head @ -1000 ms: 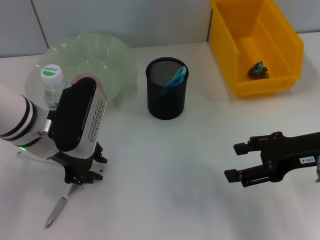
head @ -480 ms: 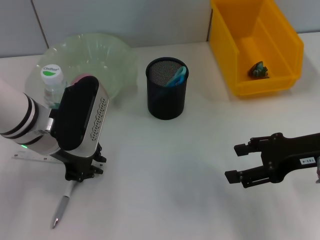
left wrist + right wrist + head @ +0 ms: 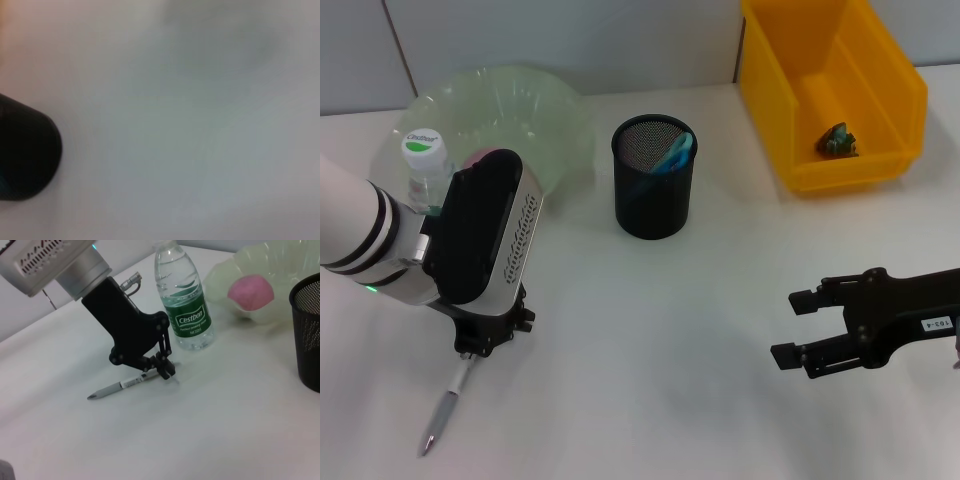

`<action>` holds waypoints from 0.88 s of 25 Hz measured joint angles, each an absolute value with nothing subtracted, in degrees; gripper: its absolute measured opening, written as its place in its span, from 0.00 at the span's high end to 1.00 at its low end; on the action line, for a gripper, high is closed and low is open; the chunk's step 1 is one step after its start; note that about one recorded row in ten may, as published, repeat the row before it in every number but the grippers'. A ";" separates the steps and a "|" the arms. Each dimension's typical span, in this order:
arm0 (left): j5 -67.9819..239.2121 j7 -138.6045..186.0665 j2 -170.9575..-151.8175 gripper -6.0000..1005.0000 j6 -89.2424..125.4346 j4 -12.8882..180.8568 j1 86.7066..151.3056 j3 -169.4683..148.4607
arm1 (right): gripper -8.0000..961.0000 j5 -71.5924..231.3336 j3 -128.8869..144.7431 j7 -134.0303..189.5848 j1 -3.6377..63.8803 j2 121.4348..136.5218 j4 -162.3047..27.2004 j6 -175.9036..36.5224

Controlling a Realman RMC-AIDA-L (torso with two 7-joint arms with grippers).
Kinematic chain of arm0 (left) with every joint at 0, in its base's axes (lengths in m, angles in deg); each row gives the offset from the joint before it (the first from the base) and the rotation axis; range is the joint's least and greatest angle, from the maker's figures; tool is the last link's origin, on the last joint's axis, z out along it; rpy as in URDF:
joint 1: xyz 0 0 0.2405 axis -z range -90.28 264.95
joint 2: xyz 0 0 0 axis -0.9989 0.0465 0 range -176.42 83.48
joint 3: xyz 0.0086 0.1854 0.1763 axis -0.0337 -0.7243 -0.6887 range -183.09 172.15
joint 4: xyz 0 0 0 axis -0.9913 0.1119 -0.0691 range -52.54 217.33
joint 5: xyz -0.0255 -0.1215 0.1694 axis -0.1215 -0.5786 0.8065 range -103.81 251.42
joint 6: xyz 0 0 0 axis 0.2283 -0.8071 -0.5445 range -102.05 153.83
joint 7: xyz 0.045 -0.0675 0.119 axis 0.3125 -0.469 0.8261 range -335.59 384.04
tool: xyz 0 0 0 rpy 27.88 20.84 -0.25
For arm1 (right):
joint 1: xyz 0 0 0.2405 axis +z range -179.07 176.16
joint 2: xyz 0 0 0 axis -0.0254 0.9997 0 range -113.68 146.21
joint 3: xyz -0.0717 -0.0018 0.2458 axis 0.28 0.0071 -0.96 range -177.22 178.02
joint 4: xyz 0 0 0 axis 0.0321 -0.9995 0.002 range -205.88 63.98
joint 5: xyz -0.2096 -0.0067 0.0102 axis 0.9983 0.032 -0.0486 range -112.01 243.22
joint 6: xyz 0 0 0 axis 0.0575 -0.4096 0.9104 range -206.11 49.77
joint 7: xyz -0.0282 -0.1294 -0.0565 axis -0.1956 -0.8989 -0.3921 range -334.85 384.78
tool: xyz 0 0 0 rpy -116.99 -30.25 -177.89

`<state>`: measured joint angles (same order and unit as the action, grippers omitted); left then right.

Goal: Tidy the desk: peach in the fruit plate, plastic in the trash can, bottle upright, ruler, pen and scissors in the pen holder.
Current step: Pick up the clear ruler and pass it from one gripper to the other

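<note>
My left gripper (image 3: 480,350) (image 3: 164,371) is closing at the upper end of the grey pen (image 3: 442,410) (image 3: 125,385), whose tip points at the table's front edge. Just behind the left arm, the bottle (image 3: 423,165) (image 3: 182,305) stands upright. The pink peach (image 3: 482,156) (image 3: 251,291) lies in the clear green fruit plate (image 3: 535,110) (image 3: 285,265). A blue-green item sticks out of the black mesh pen holder (image 3: 653,190) (image 3: 307,340). Crumpled plastic (image 3: 837,140) rests in the yellow trash can (image 3: 900,90). At the front right, my right gripper (image 3: 800,326) hovers open. The ruler is hidden.
The left wrist view shows only blurred white table and a dark rounded shape (image 3: 22,150) at one edge. White table lies between the two grippers and in front of the pen holder.
The left gripper's fingers drew together at the pen's end and the pen shifted slightly. The ruler edge seen under the left arm no longer shows. The right arm stayed put.
</note>
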<state>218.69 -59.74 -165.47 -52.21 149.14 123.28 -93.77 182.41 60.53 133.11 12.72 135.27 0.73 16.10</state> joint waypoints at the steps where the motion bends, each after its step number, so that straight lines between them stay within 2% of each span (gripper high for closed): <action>1: 218.67 -60.03 -165.44 0.84 -52.22 150.17 122.83 -94.17 | 0.12 182.41 60.53 133.11 12.72 135.27 0.73 16.10; 3: 218.67 -60.68 -165.41 0.94 -52.39 151.58 122.34 -94.84 | 0.12 182.41 60.64 133.26 12.63 135.27 0.87 16.12; 8: 218.61 -61.44 -165.39 0.98 -52.83 152.88 122.06 -95.47 | 0.12 182.41 60.63 133.32 12.44 135.27 1.10 16.21; 21: 216.01 -63.97 -165.32 0.98 -60.19 167.04 118.20 -96.02 | 0.12 181.97 59.95 133.26 12.21 135.36 1.24 16.40; 22: 212.28 -63.75 -165.07 0.98 -62.01 173.09 116.00 -94.95 | 0.12 181.95 59.95 133.19 12.21 135.36 1.28 16.40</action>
<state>212.28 -63.75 -165.07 -62.01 173.09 116.00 -94.95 181.95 59.95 133.19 12.21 135.36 1.28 16.40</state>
